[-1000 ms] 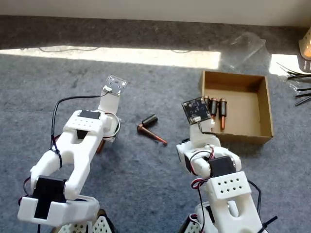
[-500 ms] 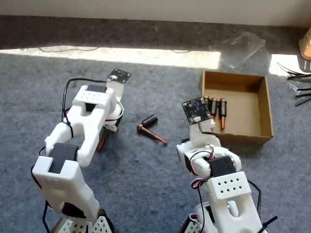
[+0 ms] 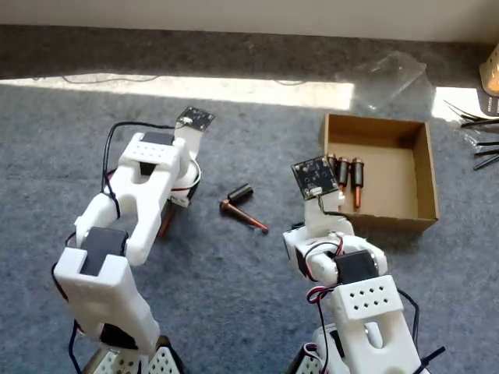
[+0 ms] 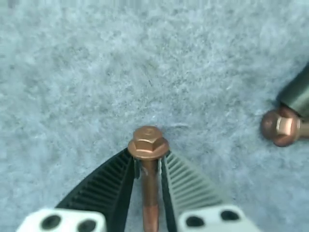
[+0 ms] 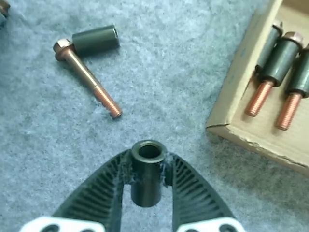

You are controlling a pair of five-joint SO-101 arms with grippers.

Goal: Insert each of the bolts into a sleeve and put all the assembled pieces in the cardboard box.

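Over the last second the left arm (image 3: 140, 202) has shifted its upper links, its gripper staying down at the grey carpet (image 3: 257, 296), while the right arm (image 3: 343, 273) has kept its place beside the cardboard box (image 3: 427, 167). The left gripper (image 4: 148, 157) is closed almost fully on a copper bolt (image 4: 149, 188), pinched by the shank with the hex head poking out just past the fingertips, above bare carpet. The right gripper (image 5: 147, 155) is narrowed around a dark sleeve (image 5: 146, 176), held with its open bore facing outward. Between the two arms lie a loose bolt (image 3: 243, 215) and a loose sleeve (image 3: 240, 192), the bolt's head touching or all but touching the sleeve's end (the left wrist view catches both at its edge, near the held bolt's head). Three assembled pieces (image 3: 344, 175) lie side by side inside the box against its left wall, threads pointing toward the arms. From the high view the right arm's wrist board (image 3: 316, 177) overlaps that left wall of the box. Beyond the box a crumpled clear plastic bag (image 3: 386, 78) sits in the sun, and thin black strips (image 3: 479, 148) lie at the right edge, well apart from the arms.
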